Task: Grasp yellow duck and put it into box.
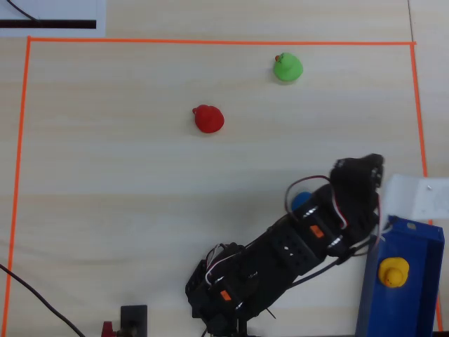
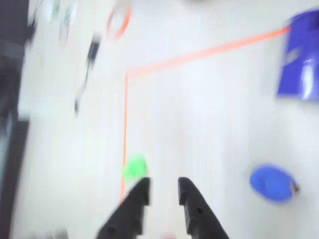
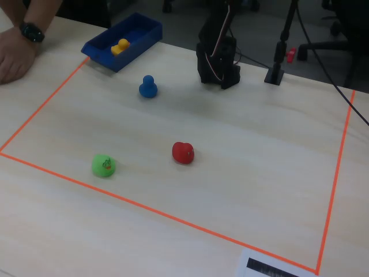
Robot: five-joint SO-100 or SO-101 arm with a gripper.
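One rounded yellow duck (image 1: pixel 393 272) inside straight-walled blue box (image 1: pixel 421 242)

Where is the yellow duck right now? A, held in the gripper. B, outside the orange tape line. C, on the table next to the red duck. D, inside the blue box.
D: the yellow duck sits inside the box in the fixed view, and the overhead view shows the same, while the gripper is empty in the wrist view.
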